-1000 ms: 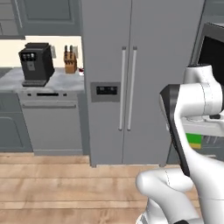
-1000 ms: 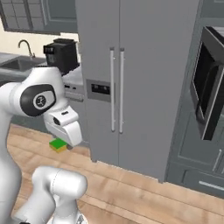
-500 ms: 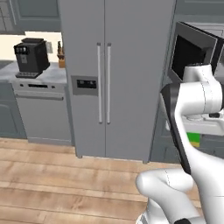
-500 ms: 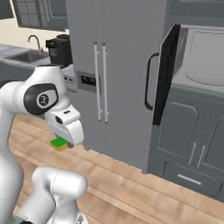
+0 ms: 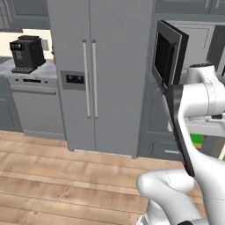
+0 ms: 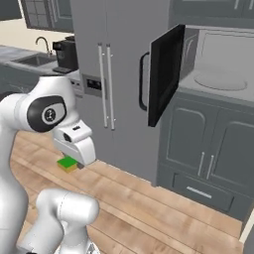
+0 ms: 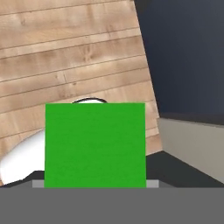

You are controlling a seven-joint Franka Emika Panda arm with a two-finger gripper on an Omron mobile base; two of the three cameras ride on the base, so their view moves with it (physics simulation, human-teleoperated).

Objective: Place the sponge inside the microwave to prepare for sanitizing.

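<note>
Fingers (image 6: 71,164) of our hand grasp the sponge (image 6: 67,163), which hangs beneath the white hand, well above the wooden floor (image 6: 149,208). Through the hand view we see its bright green top (image 7: 95,145) filling the lower middle, with floor planks beyond it. In the right base view we see the microwave (image 6: 208,64) to the upper right, its black glass door (image 6: 165,73) swung wide open and the round turntable (image 6: 221,82) showing inside. We see the grey fridge (image 5: 101,74) left of the microwave, and the black coffee machine (image 5: 26,53) standing on the counter (image 5: 30,70) further left.
</note>
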